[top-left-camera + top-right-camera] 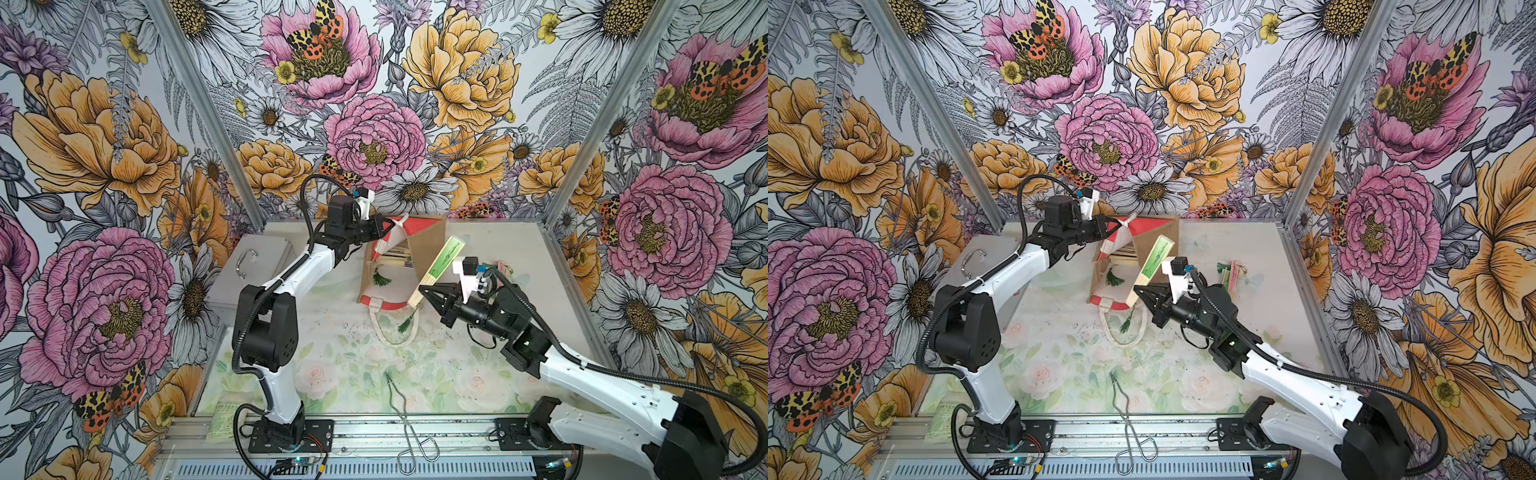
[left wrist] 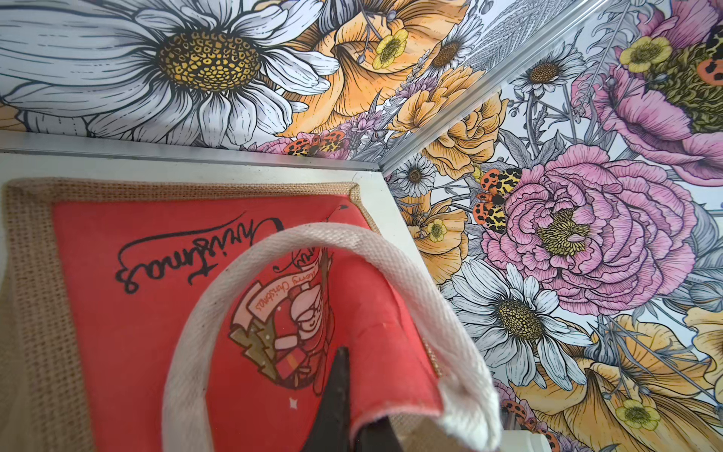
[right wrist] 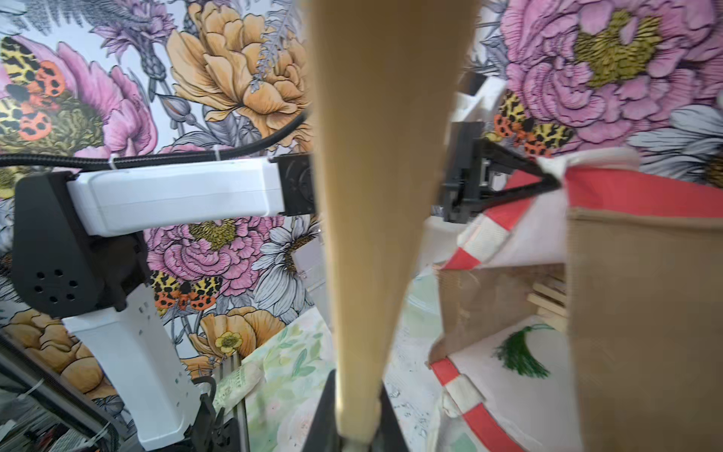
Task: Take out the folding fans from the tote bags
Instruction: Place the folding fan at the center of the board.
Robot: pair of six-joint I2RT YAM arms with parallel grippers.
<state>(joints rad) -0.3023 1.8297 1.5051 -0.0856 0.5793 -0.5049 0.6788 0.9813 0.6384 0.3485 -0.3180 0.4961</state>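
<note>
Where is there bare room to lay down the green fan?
Free: floral mat between the metal wire tongs and the white rope handle of the tan jute tote bag; the far right tabletop corner beyond the loose wooden fans. Crowded: bag, grey metal case.

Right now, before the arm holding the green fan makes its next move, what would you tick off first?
1. Right gripper shut on the green fan at its wooden end: ok.
2. Green fan out of the tote bag mouth: ok.
3. Its tassel hangs over the bag's white handle; free of it: cannot tell.
4. Left gripper shut on the tote bag's top edge, holding the mouth open: ok.
5. Bag emptied: not ok, other fans lie inside.
6. Room beside the fans already out on the table: cannot tell, the right arm hides part.
</note>
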